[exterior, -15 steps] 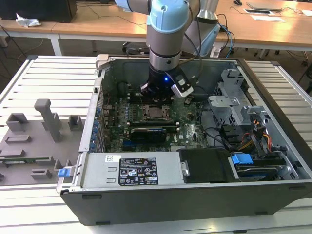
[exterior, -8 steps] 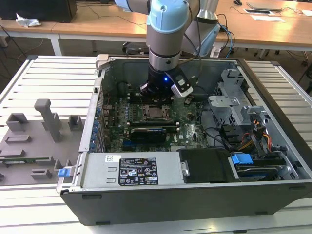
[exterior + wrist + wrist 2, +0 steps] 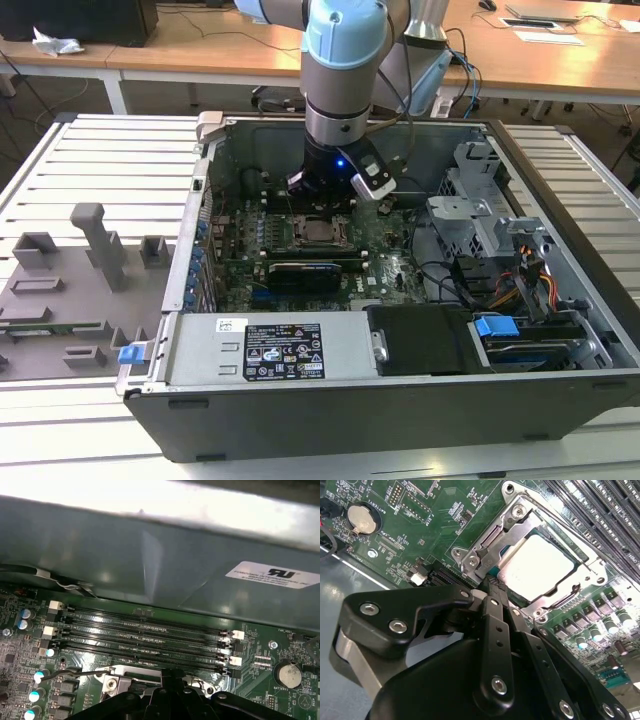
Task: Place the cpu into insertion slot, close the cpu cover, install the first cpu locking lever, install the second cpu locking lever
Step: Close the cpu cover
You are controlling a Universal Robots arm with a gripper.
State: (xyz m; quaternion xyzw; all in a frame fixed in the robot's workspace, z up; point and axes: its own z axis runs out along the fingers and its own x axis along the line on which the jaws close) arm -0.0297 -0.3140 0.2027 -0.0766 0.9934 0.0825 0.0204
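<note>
A: What is the biggest thing here?
B: An open grey computer case [image 3: 330, 400] lying on its side on a white slatted table [image 3: 90, 150]. A pale blue and grey robot arm [image 3: 345, 60] reaches straight down into it, over the green motherboard [image 3: 390, 270].

A: And the claw?
B: The black gripper [image 3: 489, 586] hangs low over the board. In the second wrist view its two sides converge to one narrow tip, so the claw is together with nothing between. That tip is just beside one corner of the insertion slot [image 3: 495, 571]. I cannot tell whether it touches.

A: Where is the cpu?
B: Mid-board, beside four long black memory slots [image 3: 145, 635]. The cpu cover [image 3: 487, 537], a thin silvery frame, lies flat over the insertion slot. The cpu [image 3: 545, 562] sits inside, seen through the cover's window.

A: How does it look?
B: A flat, near-square plate, its top face pale silver and glaring with light. That face points up, out of the case. It has no clear long axis. Its edges run square with the cover, one of them parallel to the memory slots.

A: Anything smaller?
B: A thin wire lever [image 3: 75, 672] reaches sideways from the slot, and a round coin battery [image 3: 362, 519] sits well apart.
</note>
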